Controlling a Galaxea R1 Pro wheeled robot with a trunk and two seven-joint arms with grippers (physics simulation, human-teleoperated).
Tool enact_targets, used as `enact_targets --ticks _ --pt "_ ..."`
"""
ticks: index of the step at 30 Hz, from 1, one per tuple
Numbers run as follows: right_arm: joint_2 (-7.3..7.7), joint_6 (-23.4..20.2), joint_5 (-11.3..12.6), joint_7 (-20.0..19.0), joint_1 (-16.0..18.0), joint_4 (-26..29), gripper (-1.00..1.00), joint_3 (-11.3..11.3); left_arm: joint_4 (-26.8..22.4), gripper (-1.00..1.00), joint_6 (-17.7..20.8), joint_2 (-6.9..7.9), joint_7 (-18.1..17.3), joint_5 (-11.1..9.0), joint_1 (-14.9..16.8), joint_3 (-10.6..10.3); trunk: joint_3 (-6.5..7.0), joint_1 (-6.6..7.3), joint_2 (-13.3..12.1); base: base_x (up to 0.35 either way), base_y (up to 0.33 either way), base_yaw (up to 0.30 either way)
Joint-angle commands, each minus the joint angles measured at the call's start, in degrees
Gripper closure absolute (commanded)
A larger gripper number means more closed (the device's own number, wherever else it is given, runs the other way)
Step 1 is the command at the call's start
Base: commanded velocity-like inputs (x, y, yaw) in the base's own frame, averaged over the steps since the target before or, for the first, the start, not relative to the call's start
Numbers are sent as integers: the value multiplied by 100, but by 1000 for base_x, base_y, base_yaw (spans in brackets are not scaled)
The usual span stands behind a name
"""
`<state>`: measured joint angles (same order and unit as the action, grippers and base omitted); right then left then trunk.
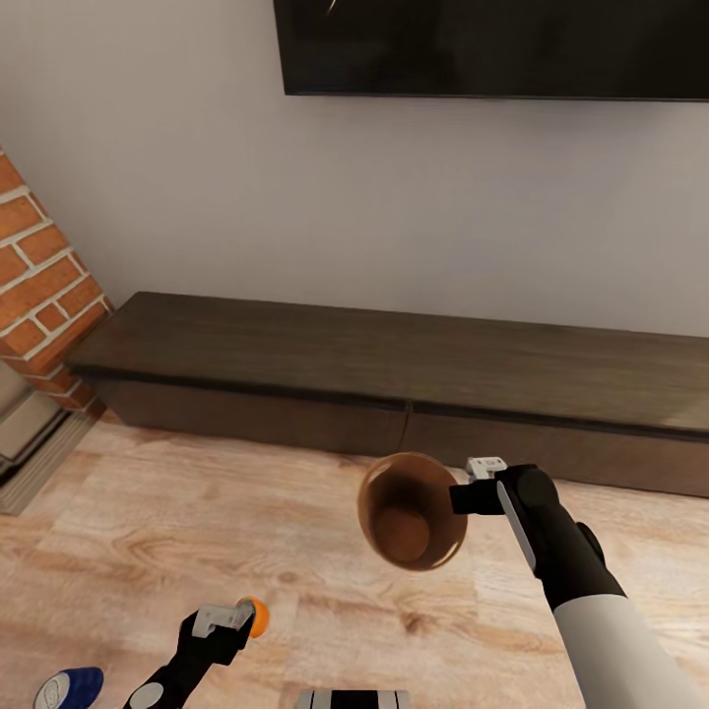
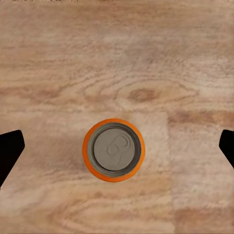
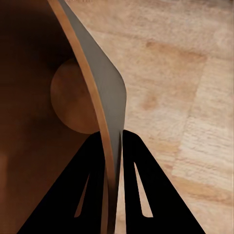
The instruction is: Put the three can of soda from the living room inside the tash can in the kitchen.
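Trash can hangs off floor w/ rim pinched in right tool, mouth facing cam, while left tool, spread wide, hovers straight above upright orange can on wood floor; blue can lies nearby.

Head camera looks down from above; both wrist cameras look closely (sharing it) at the wood floor.

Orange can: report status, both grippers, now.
Left gripper open above upright orange can on the floor. Right gripper shut on trash can rim, bin empty. Blue can lying nearby.
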<state>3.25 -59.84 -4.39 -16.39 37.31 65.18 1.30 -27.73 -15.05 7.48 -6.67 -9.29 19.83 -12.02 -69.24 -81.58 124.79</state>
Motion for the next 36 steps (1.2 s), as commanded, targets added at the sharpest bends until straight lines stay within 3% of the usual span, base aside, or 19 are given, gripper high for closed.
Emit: enact_targets --ticks 1,13,36 --pt "-1 -16 155 -40 0 2 100 0 0 -100 7 0 -1 -1 1 3 -2 0 0 220 0 0" --pt "-8 -16 157 -40 -4 3 100 5 -7 -100 -7 -1 4 -6 -5 10 -8 0 0 111 0 0" --pt "-18 -16 166 -40 -4 3 100 11 -4 -100 2 -1 -1 -6 -6 7 -548 -505 923 1 0 0"
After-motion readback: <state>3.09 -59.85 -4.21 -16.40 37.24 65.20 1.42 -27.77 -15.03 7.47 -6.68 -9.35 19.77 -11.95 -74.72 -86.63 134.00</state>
